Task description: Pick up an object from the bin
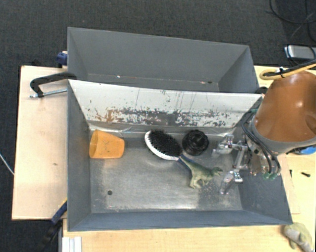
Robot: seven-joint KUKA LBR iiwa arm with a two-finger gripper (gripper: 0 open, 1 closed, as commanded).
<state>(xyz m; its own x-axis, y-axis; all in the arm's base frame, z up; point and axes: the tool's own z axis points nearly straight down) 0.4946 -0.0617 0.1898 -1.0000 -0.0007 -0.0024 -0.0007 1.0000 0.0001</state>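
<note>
Jaws spread, nothing between them; they hang low at the right side of the bin (159, 214). Just left of them a toy dinosaur (200, 177) lies on the bin floor, long axis lower-left to upper-right, thin end toward the jaws; head end unclear. Small, pale green, legs at its left end. Bin also holds a black hairbrush (163, 145), handle slanting down-right to the dinosaur; a black round cap (195, 142) beside the brush; an orange cup (106, 145) on its side, well apart at left.
</note>
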